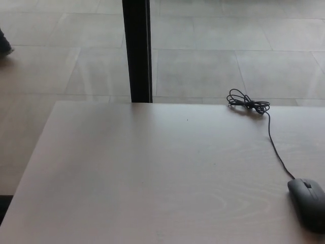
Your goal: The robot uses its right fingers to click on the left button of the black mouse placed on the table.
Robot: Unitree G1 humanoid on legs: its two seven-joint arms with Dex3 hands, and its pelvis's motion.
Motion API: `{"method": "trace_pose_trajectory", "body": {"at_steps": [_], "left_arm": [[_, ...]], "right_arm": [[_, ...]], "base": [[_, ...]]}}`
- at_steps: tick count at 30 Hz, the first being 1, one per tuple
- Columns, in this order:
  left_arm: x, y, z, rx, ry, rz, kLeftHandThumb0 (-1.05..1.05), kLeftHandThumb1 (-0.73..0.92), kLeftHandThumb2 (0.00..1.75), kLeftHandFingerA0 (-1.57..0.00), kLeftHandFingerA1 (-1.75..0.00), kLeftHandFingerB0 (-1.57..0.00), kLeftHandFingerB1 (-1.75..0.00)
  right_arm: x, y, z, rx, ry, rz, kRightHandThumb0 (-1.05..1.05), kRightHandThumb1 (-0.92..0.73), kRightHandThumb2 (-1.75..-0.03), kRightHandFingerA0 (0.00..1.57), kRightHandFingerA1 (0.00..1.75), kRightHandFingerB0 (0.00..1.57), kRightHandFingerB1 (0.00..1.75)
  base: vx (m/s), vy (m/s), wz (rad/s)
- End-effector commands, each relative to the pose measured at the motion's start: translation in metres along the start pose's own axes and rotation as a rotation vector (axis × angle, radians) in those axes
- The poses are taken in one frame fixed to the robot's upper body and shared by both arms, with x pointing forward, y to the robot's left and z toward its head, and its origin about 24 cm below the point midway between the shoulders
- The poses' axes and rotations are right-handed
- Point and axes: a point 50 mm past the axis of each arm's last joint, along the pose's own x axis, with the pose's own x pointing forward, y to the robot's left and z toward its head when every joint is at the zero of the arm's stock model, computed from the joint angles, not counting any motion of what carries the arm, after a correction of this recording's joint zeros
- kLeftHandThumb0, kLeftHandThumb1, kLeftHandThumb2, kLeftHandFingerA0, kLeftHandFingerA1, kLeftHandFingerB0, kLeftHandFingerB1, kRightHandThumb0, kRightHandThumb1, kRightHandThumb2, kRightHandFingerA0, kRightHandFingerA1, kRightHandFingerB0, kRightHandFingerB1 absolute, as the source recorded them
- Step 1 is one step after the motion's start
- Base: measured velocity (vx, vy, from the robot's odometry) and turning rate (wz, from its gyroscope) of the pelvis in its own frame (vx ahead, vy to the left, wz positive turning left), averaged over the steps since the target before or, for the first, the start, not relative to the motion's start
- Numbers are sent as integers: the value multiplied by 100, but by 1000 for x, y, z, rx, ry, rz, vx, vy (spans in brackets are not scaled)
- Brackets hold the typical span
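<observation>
Pale wood table (152, 183): fills the lower frame, bare across its left and middle, so a reach would meet nothing on the way.
Shoe (4, 44): a person's shoe, just showing at the upper left edge, well away from the work.
Black post (137, 51): upright behind the table's far edge.
Cable (247, 104): bundled at upper right, its free end running down to the mouse.
Black mouse (308, 202): lower right edge, on the robot's right-hand side.
Hands: neither in view; the click is not yet begun.
</observation>
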Motion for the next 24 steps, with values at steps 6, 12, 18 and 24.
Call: {"method": "trace_pose_trajectory", "body": {"at_steps": [6, 12, 18, 24], "left_arm": [[0, 7, 8, 1, -49, 12, -91, 92, 89, -68, -53, -53, -50], [0, 7, 8, -1, -41, 10, -90, 92, 90, -73, -55, -53, -49], [0, 8, 8, 4, -45, 15, -88, 92, 87, -72, -56, -54, -51], [1, 7, 10, 6, -46, 21, -92, 92, 90, -70, -54, -53, -49]], "right_arm": [[-33, 69, -28, -468, -163, 362, -75, -82, -73, 88, 169, 47, 42], [-40, 74, -46, -610, -173, 462, -77, -87, -67, 88, 134, 48, 40], [-40, 69, -56, -750, -210, 518, -76, -88, -70, 84, 145, 46, 39], [-40, 66, -63, -947, -296, 573, -74, -89, -67, 74, 72, 46, 37]], "base": [[0, 0, 0], [0, 0, 0], [0, 0, 0], [0, 0, 0]]}}
